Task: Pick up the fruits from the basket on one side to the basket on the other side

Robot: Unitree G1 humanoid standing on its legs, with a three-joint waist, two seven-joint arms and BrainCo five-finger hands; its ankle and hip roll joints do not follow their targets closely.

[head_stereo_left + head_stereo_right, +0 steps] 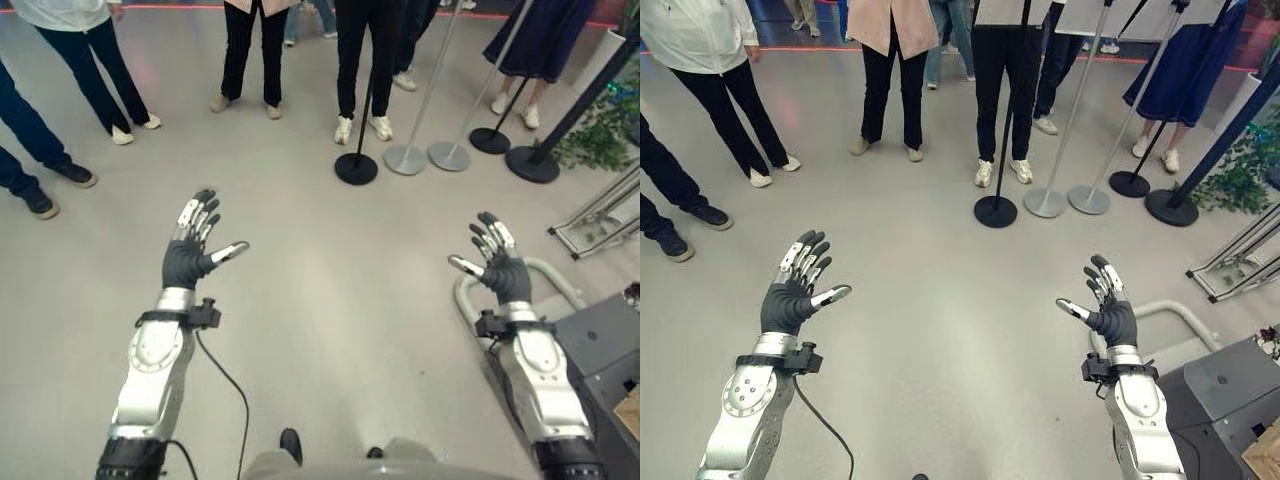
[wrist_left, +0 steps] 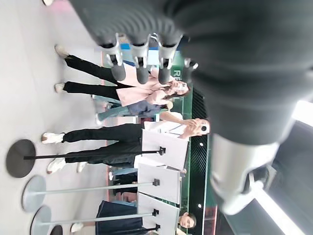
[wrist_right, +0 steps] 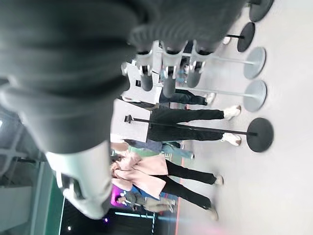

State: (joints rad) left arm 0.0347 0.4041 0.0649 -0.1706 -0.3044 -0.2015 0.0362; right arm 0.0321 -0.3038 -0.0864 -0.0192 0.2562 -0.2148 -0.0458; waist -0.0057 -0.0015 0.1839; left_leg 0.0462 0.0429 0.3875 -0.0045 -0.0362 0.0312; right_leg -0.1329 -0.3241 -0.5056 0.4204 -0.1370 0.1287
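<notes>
Grey floor (image 1: 330, 300) lies bare between left hand (image 1: 190, 255) and right hand (image 1: 500, 268) (both spread wide, holding nothing); no basket lies near either.

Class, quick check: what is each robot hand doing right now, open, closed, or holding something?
Left hand: open, fingers relaxed and spread, holding nothing, above the floor.
Right hand: open, fingers relaxed, holding nothing.

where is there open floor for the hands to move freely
Bare floor lies between the left hand and right hand. It is crowded ahead with people's legs and sign stands, and a grey machine sits beside the right arm.
</notes>
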